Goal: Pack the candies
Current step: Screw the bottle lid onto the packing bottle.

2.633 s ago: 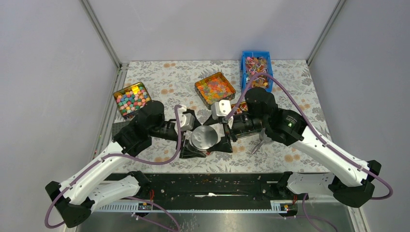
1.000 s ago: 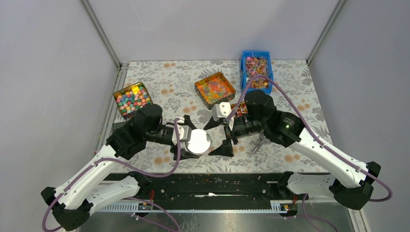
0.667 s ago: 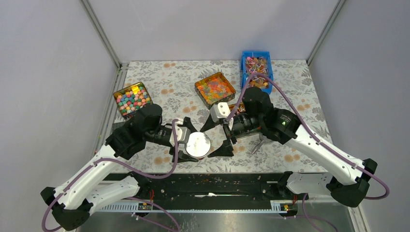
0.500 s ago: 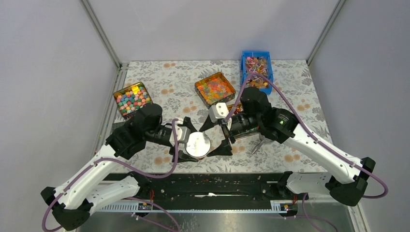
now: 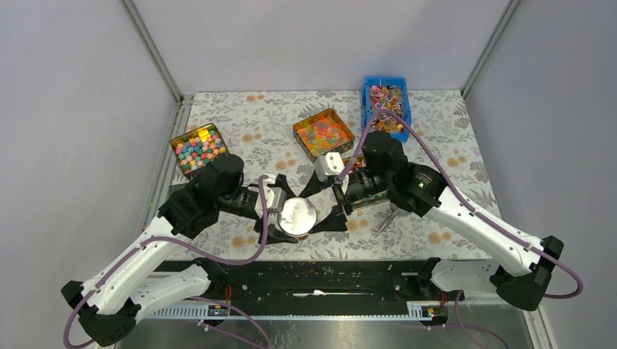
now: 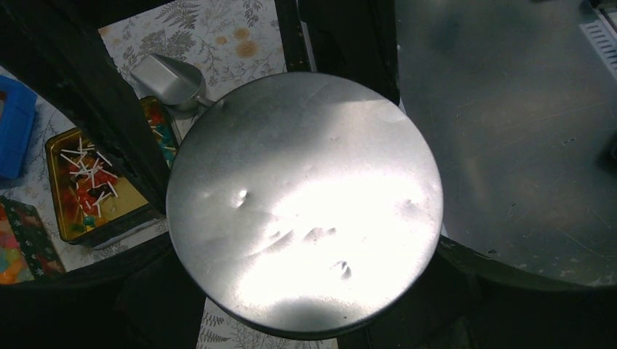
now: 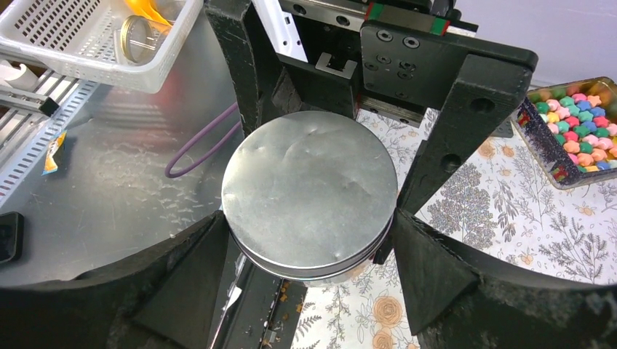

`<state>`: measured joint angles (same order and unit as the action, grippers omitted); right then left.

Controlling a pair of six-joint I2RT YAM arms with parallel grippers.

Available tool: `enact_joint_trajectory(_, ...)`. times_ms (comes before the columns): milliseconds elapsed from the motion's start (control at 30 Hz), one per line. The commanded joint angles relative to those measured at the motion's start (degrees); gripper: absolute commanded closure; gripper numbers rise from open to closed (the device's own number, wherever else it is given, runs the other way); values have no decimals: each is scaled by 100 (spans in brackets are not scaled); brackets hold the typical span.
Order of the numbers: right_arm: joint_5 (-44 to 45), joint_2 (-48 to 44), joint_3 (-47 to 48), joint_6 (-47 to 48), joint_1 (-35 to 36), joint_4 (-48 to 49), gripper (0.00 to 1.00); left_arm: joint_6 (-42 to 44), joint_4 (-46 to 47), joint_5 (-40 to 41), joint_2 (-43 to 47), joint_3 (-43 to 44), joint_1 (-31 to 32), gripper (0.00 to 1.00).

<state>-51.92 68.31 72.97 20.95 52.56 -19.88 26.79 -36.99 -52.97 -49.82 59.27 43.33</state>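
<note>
I'm clamping the round metal tin [image 5: 298,215] in my left gripper [image 5: 286,211] near the table [image 5: 247,123]'s near edge. My right gripper [image 5: 321,206] is straddling it, grip unclear. The candies [image 5: 384,98] are sitting in the blue bin [image 5: 367,89] at the far-right corner. Probably light, crinkly and slippery, so pinch the bodies, not the twisted ends.
</note>
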Motion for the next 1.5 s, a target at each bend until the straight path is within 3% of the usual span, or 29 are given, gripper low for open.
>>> enact_joint_trajectory(0, 123, -63, -155, -12, 14, 408, 27, -399, 1001, -219, 26, 243, 2, 71)
enact_joint_trajectory(267, 729, -250, -494, -48, 65, 409, 34, -1877, 2815, 166, 104, -198, 5, 74)
enact_joint_trajectory(400, 1061, -265, -633, -268, 201, 569, 36, -2212, 3322, 456, 6, -186, 7, 78)
enact_joint_trajectory(800, 2264, -249, -1119, -971, 717, 1238, 50, -2171, 3331, 1422, -352, 140, 3, 83)
enact_joint_trajectory(933, 2537, -228, -1263, -1162, 814, 1440, 64, -2160, 3373, 1668, -449, 204, 7, 84)
enact_joint_trajectory(1100, 2927, -113, -1294, -1382, 903, 1600, 71, -2211, 3480, 1959, -594, 293, 6, 85)
enact_joint_trajectory(1167, 3111, -38, -1248, -1520, 911, 1624, 68, -2221, 3513, 1987, -651, 314, 6, 85)
enact_joint_trajectory(1233, 3266, -2, -1224, -1586, 914, 1615, 59, -2181, 3503, 1949, -670, 302, 8, 84)
enact_joint_trajectory(1400, 3888, -137, -1341, -1674, 906, 1599, 19, -1862, 3187, 1804, -612, 75, 2, 82)
enact_joint_trajectory(1467, 4069, -243, -1414, -1679, 907, 1599, 8, -1751, 3097, 1765, -547, -111, 3, 81)
